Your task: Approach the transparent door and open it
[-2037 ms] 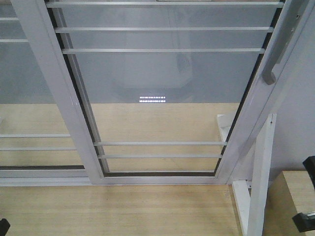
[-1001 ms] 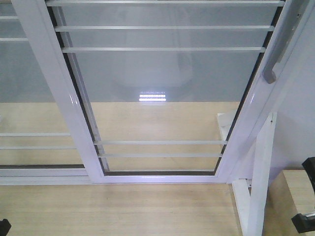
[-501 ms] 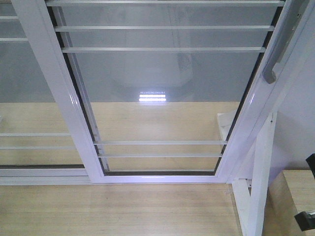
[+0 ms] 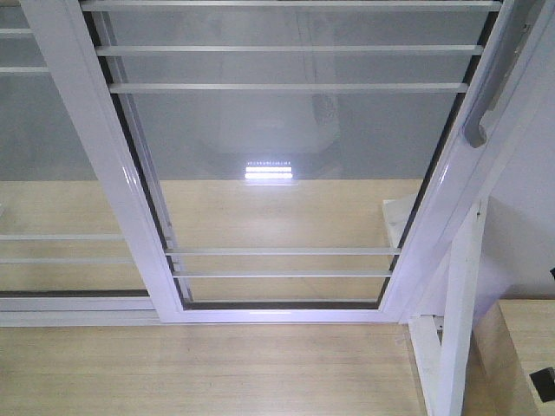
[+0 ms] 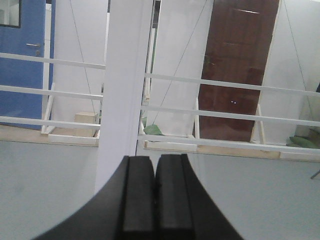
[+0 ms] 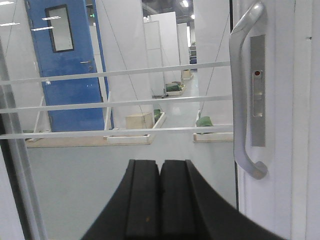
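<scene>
Pale wood floor (image 4: 217, 373) below. Transparent door (image 4: 286, 139) directly ahead; its grey pull handle (image 6: 242, 100) sits up-right of my right gripper (image 6: 160, 200), not touching. My left gripper (image 5: 155, 200) and the right are both pressed closed, holding nothing.

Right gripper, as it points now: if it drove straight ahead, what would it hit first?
Most likely the glass of the transparent door, left of the grey handle; the right gripper is shut and aimed at the pane. Depth is unclear.
</scene>
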Tool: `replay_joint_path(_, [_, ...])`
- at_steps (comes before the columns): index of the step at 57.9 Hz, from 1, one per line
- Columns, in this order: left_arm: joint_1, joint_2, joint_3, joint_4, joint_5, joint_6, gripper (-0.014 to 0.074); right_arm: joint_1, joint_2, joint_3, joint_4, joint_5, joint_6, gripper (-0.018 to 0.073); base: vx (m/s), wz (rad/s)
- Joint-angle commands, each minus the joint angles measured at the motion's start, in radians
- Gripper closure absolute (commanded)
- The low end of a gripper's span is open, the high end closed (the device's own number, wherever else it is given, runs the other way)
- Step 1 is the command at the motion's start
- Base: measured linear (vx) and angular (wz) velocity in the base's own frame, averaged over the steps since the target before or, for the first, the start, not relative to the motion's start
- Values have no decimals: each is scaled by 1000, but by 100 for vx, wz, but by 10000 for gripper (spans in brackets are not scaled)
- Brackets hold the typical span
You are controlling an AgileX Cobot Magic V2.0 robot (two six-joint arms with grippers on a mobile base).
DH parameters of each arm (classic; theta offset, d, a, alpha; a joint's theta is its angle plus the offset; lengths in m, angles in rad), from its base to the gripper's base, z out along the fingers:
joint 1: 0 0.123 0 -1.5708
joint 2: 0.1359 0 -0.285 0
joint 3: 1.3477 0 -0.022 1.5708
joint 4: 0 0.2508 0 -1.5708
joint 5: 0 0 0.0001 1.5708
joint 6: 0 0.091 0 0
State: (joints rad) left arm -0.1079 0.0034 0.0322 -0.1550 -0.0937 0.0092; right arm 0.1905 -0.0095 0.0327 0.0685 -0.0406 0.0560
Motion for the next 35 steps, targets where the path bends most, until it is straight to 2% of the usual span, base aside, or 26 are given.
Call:
replay_joint_path(1, [-7,20,6,-8,-77,-9,558,-4,14,1,-2,-90,-3,515,0,0])
replay_joint_path(8, [-7,20,6,-8,-75,-22,492,-4,14,1,-2,-85,-3,424,0,0])
replay_joint_path(20, [-7,20,6,-10,-82,-29,299,-4,14,1,2,-94,-2,186,0,0])
replay_joint_path(23, [-7,20,6,-37,-110,-81,253,-4,14,0,30,-126,25,140,0,0])
replay_joint_path(28, [-7,20,1,-94,-167,-196,219,-4,14,-14,93,-194,89,136,0,0])
replay_joint_path(35, [-7,20,-70,-47,-94,-193,216,-4,14,-92,108,-163,77,153,0,0])
